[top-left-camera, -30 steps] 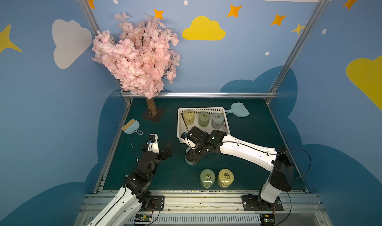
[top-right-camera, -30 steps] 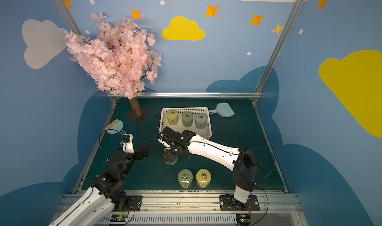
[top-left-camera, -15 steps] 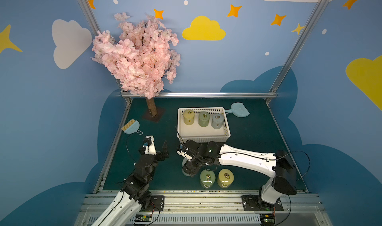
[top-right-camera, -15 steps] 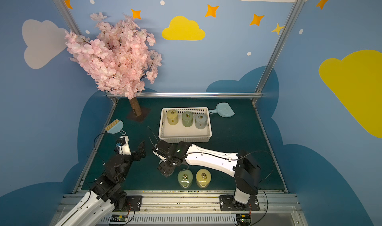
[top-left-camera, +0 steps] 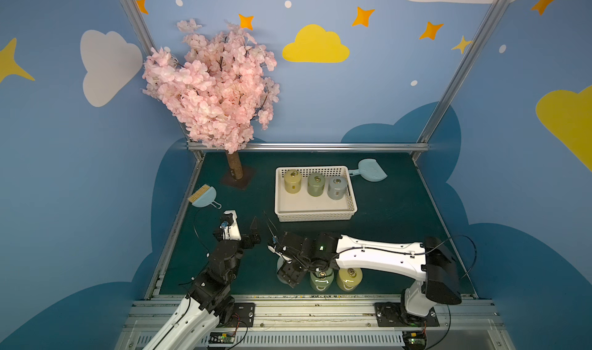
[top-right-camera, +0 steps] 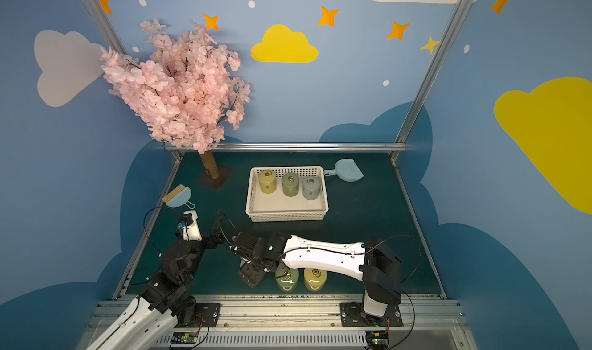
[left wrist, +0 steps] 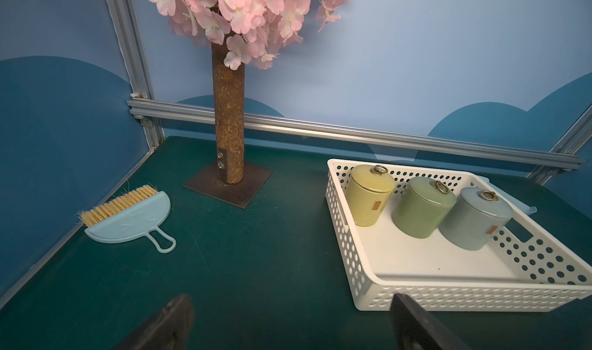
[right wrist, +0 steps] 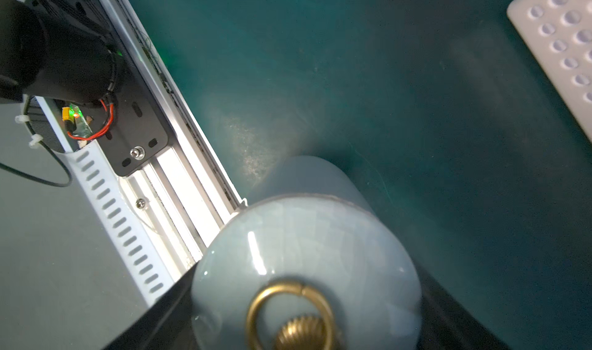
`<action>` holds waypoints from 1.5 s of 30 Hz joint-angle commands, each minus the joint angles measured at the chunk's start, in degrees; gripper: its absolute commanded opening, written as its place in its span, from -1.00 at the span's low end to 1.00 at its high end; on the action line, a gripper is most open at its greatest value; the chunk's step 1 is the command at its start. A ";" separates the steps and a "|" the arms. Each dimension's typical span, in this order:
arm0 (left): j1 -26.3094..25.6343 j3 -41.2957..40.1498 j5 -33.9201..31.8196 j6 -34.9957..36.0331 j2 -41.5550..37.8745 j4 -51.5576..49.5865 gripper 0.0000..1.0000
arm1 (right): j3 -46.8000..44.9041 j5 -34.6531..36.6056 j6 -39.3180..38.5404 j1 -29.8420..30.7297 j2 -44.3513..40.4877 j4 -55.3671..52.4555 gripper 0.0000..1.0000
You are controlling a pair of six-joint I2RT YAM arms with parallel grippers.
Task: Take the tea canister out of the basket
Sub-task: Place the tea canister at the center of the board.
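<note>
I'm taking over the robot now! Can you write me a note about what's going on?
Left gripper: open, empty, over the table near the basket.
Right gripper: shut on the pale blue canister, outside the basket, near the front.
Done: front green canister and front yellow canister stand on the table.
Left: set the blue one down; back yellow canister, back green canister and grey canister sit in the basket.
</note>
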 commanded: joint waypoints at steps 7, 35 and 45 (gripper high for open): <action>0.27 -1.05 -1.39 -0.53 -1.81 -0.43 1.00 | -0.16 2.88 1.58 1.81 1.64 2.19 0.12; 0.27 -1.10 -1.04 -0.53 -1.46 -0.16 1.00 | -0.92 4.21 3.26 2.25 5.65 1.27 0.65; 0.29 -1.11 -0.60 -0.43 -1.55 -0.07 1.00 | 0.53 4.10 3.23 2.16 3.69 -0.94 0.97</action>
